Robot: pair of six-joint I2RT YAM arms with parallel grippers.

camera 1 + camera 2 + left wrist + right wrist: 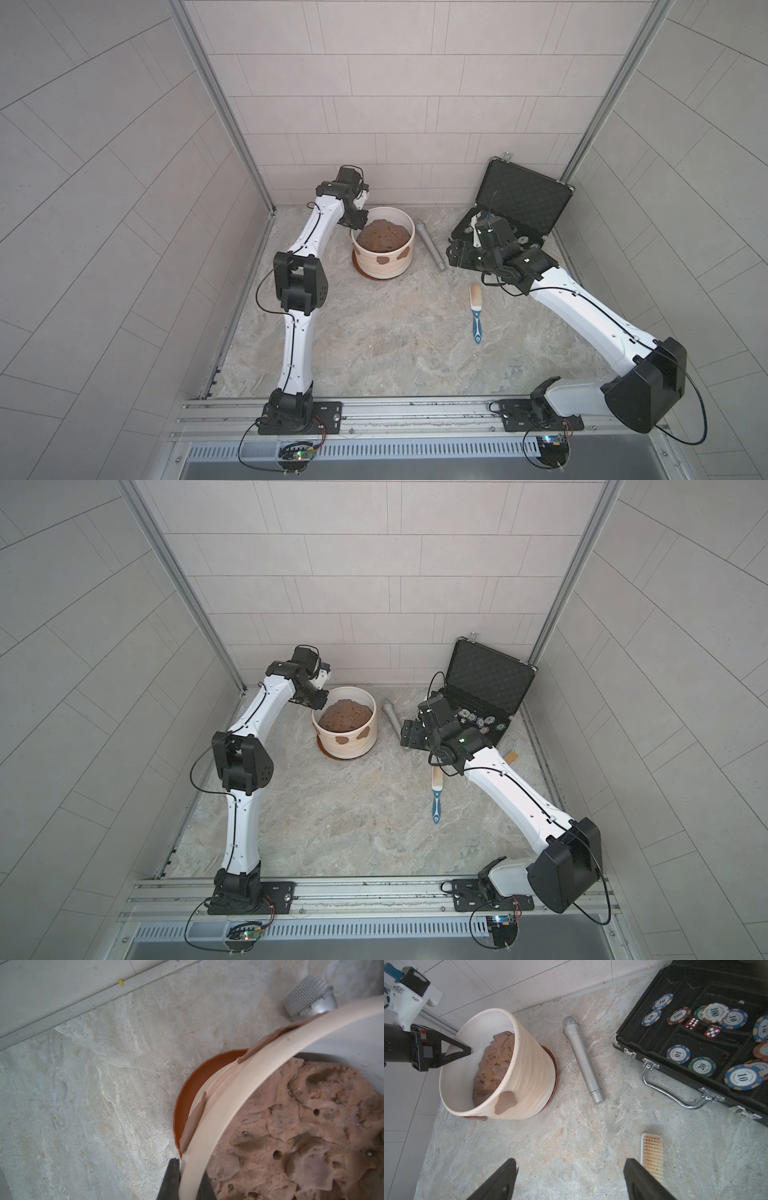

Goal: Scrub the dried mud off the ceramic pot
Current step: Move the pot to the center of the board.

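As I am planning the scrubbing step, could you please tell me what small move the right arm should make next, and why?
Probably shift the open right gripper over the brush and lower to grasp it. The left gripper already clamps the pot by its rim, mud patches show on its wall, and the brush lies untouched on the table.
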